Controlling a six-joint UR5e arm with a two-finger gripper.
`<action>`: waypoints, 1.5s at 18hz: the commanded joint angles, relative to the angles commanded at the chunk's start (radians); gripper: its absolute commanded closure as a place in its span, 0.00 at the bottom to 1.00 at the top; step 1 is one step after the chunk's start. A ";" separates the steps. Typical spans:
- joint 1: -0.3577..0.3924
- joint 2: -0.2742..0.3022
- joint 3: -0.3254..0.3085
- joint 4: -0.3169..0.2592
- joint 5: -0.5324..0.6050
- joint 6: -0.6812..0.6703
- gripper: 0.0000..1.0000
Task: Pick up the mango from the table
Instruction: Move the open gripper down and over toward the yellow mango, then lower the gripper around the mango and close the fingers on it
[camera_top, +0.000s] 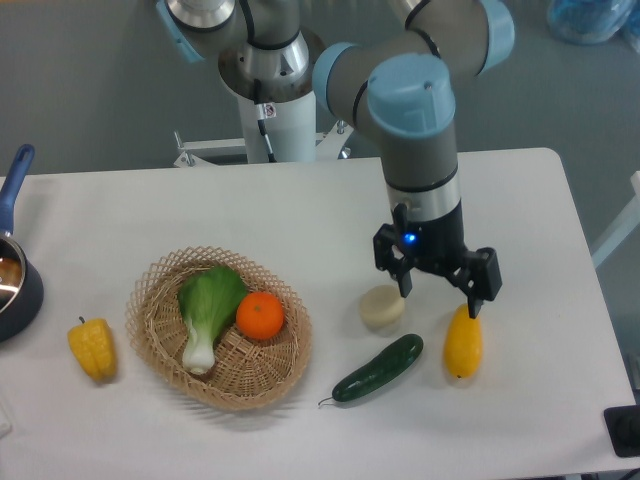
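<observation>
Yellow-orange and glossy, the mango lies on the white table toward the front right corner, its long axis running front to back. Just above its rear tip hangs the gripper, jaws spread wide and holding nothing; the right finger sits over the fruit's far end, the left finger over a pale round piece. A cucumber lies just left of the mango. Toward the front left a wicker basket holds a bok choy and an orange. A yellow pepper lies near the left edge, beside a dark pot.
</observation>
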 joint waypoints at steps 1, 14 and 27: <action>-0.002 -0.011 0.003 0.008 0.000 -0.029 0.00; 0.043 -0.186 0.048 0.028 0.012 -0.083 0.00; 0.152 -0.233 0.029 0.031 -0.012 -0.025 0.00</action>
